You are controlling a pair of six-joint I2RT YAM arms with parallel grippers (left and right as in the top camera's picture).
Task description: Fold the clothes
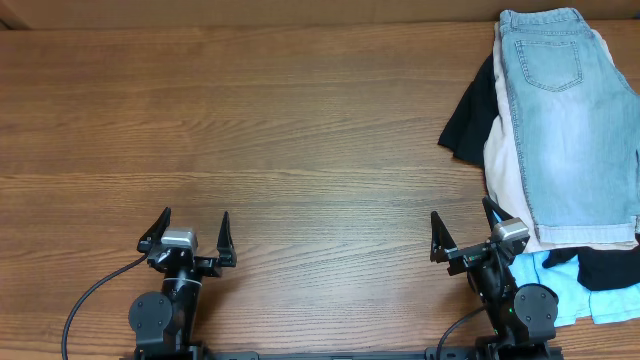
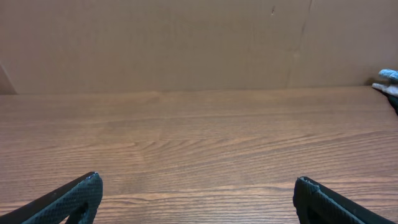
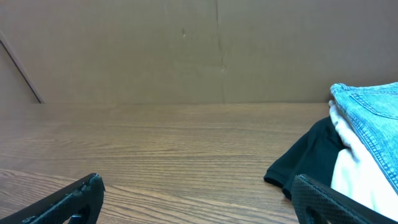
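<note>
The clothes lie in a pile at the table's right side. On top are faded light-blue denim shorts [image 1: 565, 120] [image 3: 373, 118], over beige shorts [image 1: 505, 170] [image 3: 357, 174], a black garment [image 1: 470, 120] [image 3: 305, 162] and a sky-blue garment [image 1: 560, 280]. My left gripper [image 1: 193, 232] [image 2: 198, 186] stands open at the near left, over bare wood. Near the pile's front corner my right gripper [image 1: 463, 228] [image 3: 198, 186] is open too, holding nothing; its right finger [image 3: 323, 199] is just beside the beige shorts' edge.
A brown cardboard wall [image 2: 186, 43] rises along the table's far edge. Bare wooden tabletop [image 1: 250, 130] stretches across the left and middle. The clothes pile reaches the right edge of the overhead view.
</note>
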